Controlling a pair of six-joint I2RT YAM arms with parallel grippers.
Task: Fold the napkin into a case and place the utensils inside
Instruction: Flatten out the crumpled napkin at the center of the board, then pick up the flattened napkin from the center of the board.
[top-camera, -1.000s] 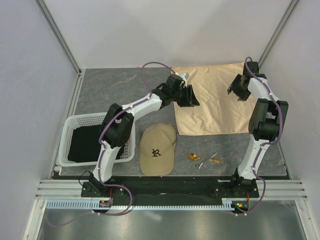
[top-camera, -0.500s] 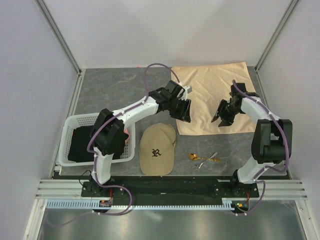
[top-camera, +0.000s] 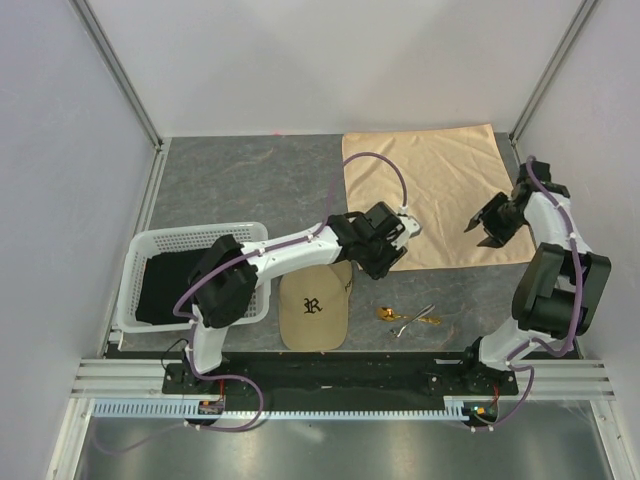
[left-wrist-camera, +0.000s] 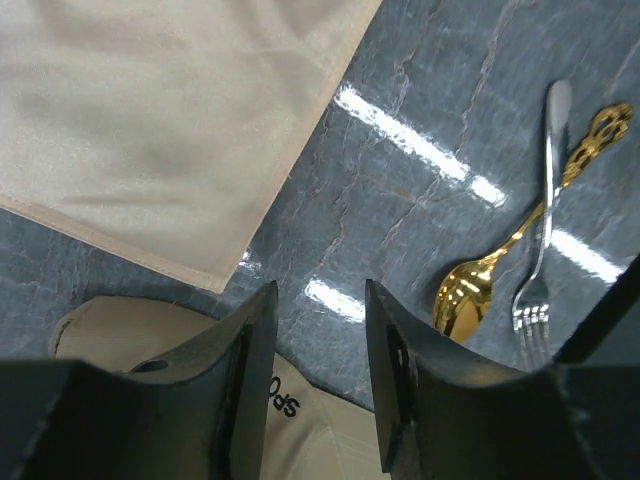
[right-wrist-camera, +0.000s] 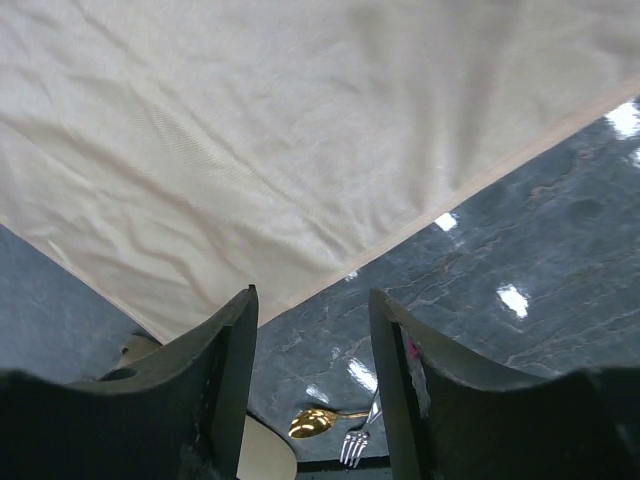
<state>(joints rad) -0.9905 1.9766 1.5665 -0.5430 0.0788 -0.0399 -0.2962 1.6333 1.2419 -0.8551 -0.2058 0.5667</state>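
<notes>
The whole thing sits on a grey marbled table (top-camera: 250, 190) boxed in by plain white walls (top-camera: 320, 60), and the top is glossy enough to throw back light streaks.

The napkin (top-camera: 440, 195) lies spread flat on the far right part of the table. It's pretty much square, so no real long axis. Its edges run roughly along the table's edges, and its near-left corner points at the tan cap (top-camera: 313, 305).

A white basket (top-camera: 140, 250) on the near left holds a black cloth (top-camera: 165, 285).

The left gripper (left-wrist-camera: 320, 300) hovers over the napkin's near-left corner and the cap's crown, jaws apart, nothing between them. The right gripper (right-wrist-camera: 312, 300) is above the napkin's near-right edge, also spread and gripping nothing.

The utensils (top-camera: 410, 318) lie on bare table just right of the cap, long axes roughly left-right. The gold spoon (left-wrist-camera: 470, 290) has its bowl toward the cap, and a silver fork (left-wrist-camera: 540, 250) crosses its handle, tines beside the bowl.
</notes>
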